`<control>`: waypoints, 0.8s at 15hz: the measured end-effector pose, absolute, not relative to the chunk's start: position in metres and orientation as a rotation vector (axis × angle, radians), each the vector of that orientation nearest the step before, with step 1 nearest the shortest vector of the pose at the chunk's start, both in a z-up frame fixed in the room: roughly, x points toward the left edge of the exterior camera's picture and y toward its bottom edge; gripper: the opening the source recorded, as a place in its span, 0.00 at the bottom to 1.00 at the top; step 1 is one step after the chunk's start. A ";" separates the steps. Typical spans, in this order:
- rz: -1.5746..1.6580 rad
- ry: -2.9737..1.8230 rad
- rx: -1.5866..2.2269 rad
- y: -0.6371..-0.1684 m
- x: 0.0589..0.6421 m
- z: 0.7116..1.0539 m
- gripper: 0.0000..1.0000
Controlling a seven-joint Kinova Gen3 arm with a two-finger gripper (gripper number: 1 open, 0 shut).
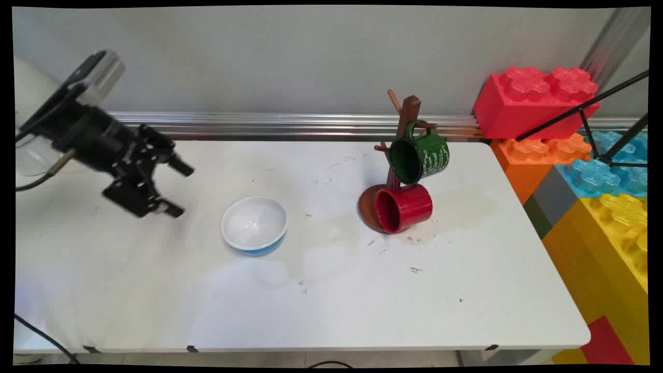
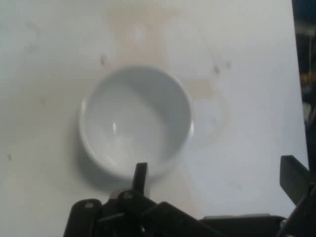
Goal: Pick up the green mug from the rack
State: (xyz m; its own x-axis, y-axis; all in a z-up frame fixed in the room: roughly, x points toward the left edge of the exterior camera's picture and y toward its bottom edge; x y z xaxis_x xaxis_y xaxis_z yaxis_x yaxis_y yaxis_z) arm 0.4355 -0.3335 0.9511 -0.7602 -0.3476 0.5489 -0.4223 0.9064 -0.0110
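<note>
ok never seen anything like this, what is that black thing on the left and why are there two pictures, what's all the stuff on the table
The black thing is the two-finger gripper of a robot arm, hanging open above the white table and holding nothing. The main view comes from a fixed camera looking down across the table. The hand view comes from a camera on the gripper itself, so its fingers rise from the bottom edge.

Nearest the gripper stands an empty round bowl, white inside and blue outside. Further right is a brown wooden mug stand with a green mug and a red mug hanging on it. Big coloured toy bricks are stacked beside the table.
</note>
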 end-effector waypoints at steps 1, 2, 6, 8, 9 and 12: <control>0.191 -2.483 0.558 -0.339 0.430 0.953 1.00; 0.201 -2.451 0.566 -0.345 0.424 0.956 1.00; 0.210 -2.352 0.608 -0.361 0.403 0.963 1.00; 0.200 -2.303 0.646 -0.367 0.392 0.964 1.00; 0.189 -2.278 0.670 -0.370 0.385 0.965 1.00; 0.168 -2.216 0.734 -0.375 0.361 0.963 1.00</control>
